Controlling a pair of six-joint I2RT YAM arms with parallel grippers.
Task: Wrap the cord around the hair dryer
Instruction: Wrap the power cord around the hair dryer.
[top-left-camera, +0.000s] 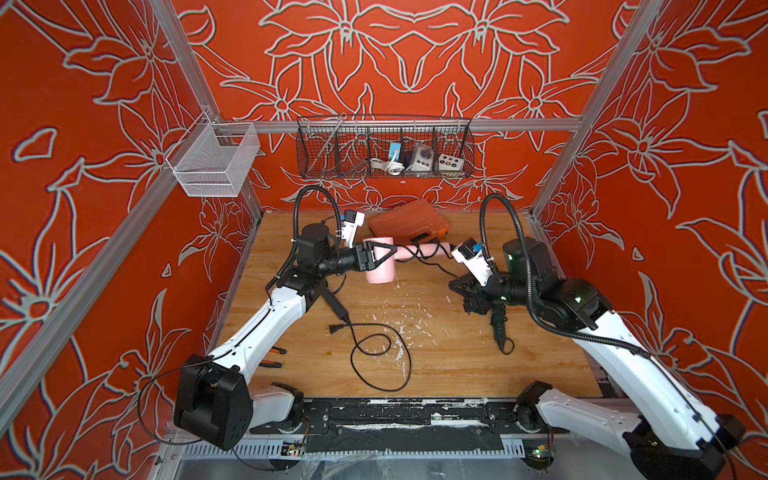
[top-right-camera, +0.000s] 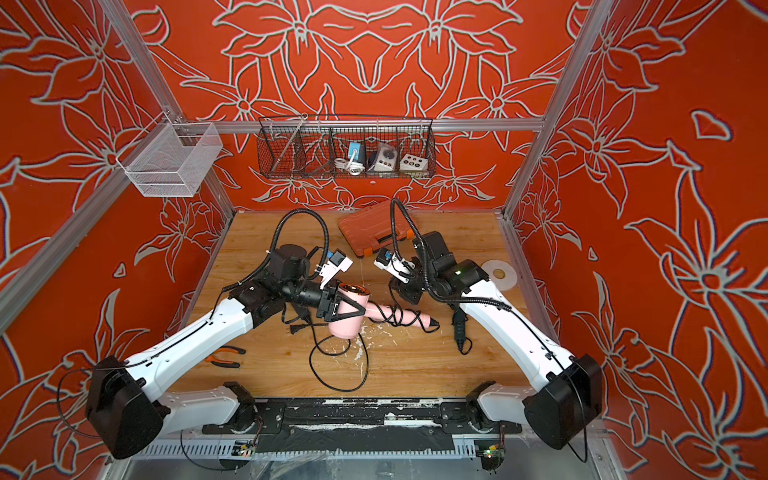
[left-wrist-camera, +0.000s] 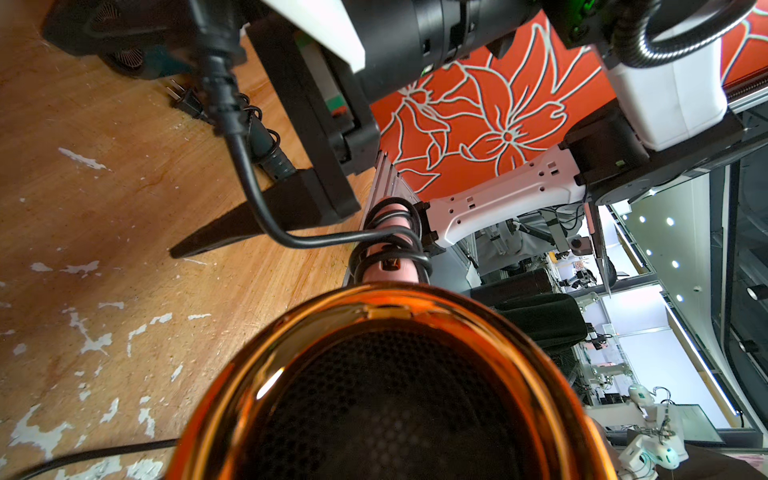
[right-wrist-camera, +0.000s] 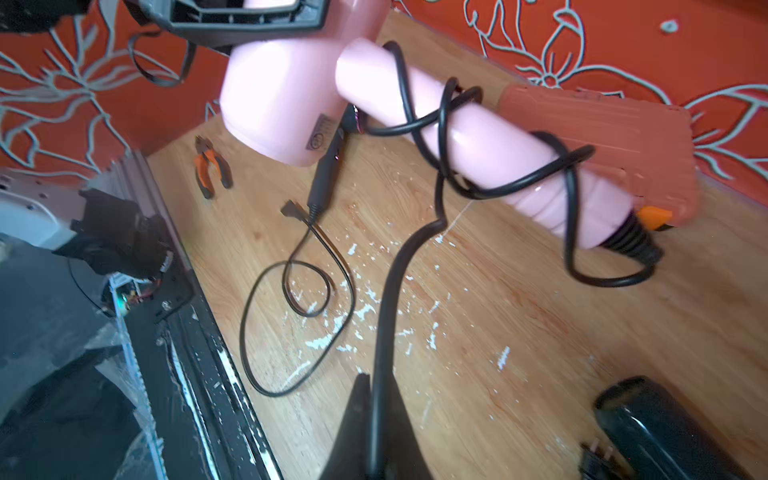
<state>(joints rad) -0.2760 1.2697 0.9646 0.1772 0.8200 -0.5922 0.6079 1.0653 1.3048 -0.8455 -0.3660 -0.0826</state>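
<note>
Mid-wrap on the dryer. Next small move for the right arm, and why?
Probably: the right gripper carries its pinched cord once more around the handle of the pink hair dryer. The left gripper grips the dryer body, only a few loose turns sit on the handle, and the cord runs from there to the right gripper.

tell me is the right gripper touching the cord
Touching. The right wrist view shows the cord pinched between the fingers of the shut right gripper.
</note>
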